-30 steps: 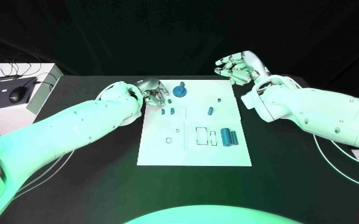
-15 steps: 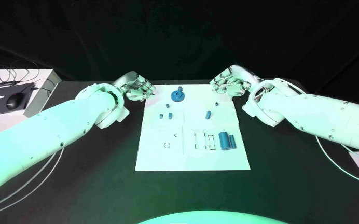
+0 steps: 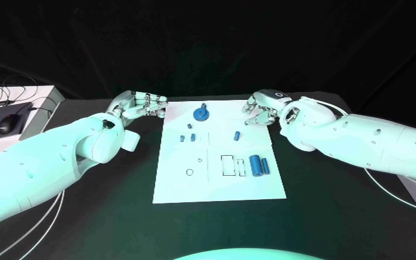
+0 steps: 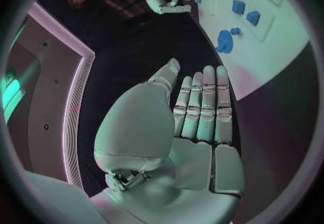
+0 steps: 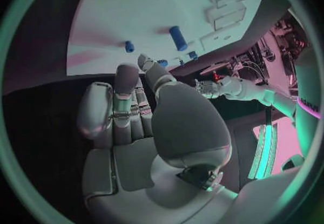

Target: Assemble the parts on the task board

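Here we see the white task board (image 3: 178,182) lying in the middle of the black table (image 3: 329,206), with the small blue parts on it. Our left hand (image 3: 135,105) hovers just off the board's far left corner, holding nothing; in the left wrist view its fingers (image 4: 202,102) lie straight and pressed side by side, with the thumb a little apart. Our right hand (image 3: 263,106) sits at the board's far right corner, also holding nothing; in the right wrist view its fingers (image 5: 125,97) are close together and slightly bent, the thumb (image 5: 156,75) standing beside them. On the board, a round blue gear (image 3: 201,114) rests near the far edge, between the two hands. Toward the middle lie two little blue pegs (image 3: 186,138) on the left side and one short blue pin (image 3: 235,135) further right. Near the right edge, two blue cylinders (image 3: 258,165) lie side by side, just beside rectangular outlines (image 3: 227,165) in the board.
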